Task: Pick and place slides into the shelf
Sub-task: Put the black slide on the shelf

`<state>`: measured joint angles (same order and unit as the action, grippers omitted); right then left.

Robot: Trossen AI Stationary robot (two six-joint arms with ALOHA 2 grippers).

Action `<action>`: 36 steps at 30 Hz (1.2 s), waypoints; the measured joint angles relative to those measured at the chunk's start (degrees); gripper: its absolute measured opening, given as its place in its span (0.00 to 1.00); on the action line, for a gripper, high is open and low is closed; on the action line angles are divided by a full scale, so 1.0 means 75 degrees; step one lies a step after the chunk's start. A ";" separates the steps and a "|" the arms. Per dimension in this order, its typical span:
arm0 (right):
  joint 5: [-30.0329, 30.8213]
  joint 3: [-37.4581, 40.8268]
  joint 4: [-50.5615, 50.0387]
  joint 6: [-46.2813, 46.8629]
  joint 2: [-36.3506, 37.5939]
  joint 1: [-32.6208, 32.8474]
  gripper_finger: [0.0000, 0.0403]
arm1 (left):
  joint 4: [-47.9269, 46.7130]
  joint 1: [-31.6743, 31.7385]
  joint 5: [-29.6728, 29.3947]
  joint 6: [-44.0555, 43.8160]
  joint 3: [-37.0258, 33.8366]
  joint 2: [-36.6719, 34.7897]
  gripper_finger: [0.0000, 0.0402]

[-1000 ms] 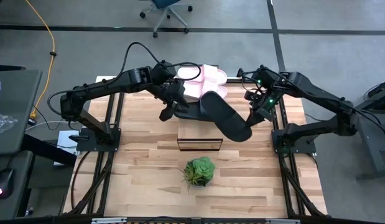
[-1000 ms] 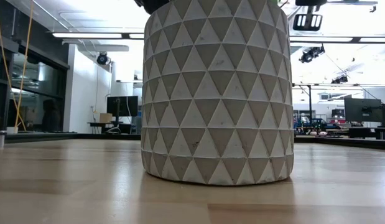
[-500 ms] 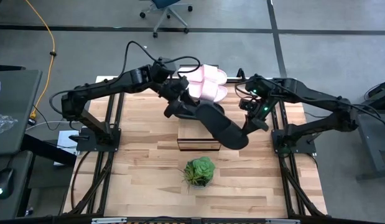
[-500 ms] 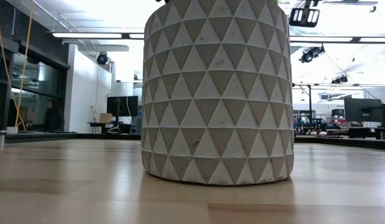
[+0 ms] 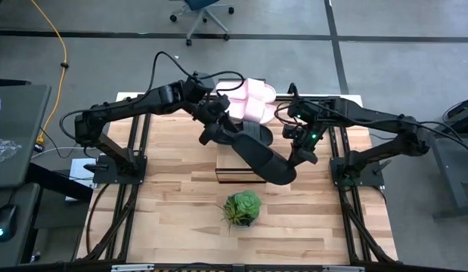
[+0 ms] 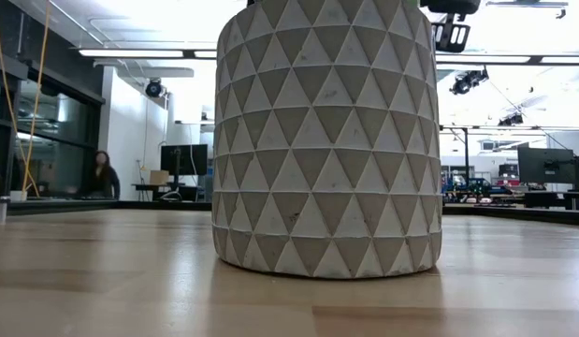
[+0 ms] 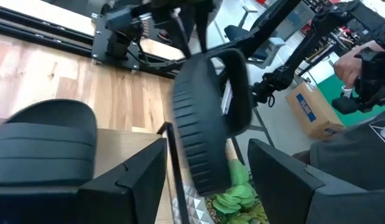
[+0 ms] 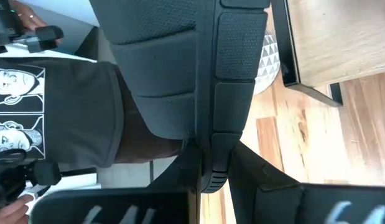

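My right gripper (image 5: 300, 156) is shut on a black slide (image 5: 265, 157) and holds it in the air over the near part of the light-wood shelf (image 5: 235, 165). The second black slide (image 5: 260, 134) lies sole-down on the shelf top; it also shows in the left wrist view (image 7: 46, 146). Two pale pink slides (image 5: 250, 102) rest at the shelf's far end. My left gripper (image 7: 208, 152) is open above the shelf's left side, beside the resting black slide, and faces the held slide (image 7: 208, 118) without touching anything. My right gripper pinches the black slide between its two fingers at one end of the sole (image 8: 209, 169), coming from the table's right side and slanting down. The slide is lifted clear. It reaches away from the fingers toward the left and far side, with its strap (image 8: 152, 87) to one side.
A small green plant (image 5: 243, 208) in a white faceted pot (image 6: 326, 140) stands on the table just near of the shelf and fills the low view. Bare tabletop lies to the left and right of the shelf. A person (image 6: 102, 175) shows far off in the room.
My right gripper has carried the black slide toward the table's left and near side, from beside the shelf to above its near part, and the slide has turned a little. My left gripper has shifted slightly to the right over the shelf.
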<state>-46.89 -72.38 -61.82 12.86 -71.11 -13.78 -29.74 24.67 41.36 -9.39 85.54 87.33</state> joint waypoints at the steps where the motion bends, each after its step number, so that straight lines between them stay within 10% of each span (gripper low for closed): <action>1: 0.0015 0.0000 0.0000 -0.0018 -0.0032 0.0000 0.07 | -0.0002 -0.0030 0.0000 0.0000 0.0000 0.0000 0.52; 16: 0.0032 0.0000 0.0466 0.0054 -0.0081 0.0003 0.07 | -0.0021 -0.0394 -0.0428 0.0003 0.0000 0.0000 0.49; 36: 0.0037 0.0000 0.0475 0.0082 -0.0081 0.0000 0.07 | -0.0035 -0.0382 -0.0893 0.0034 0.0000 0.0000 0.16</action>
<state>-46.61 -72.38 -58.26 13.47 -71.72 -13.78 -30.00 21.80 34.67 -9.13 85.54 87.33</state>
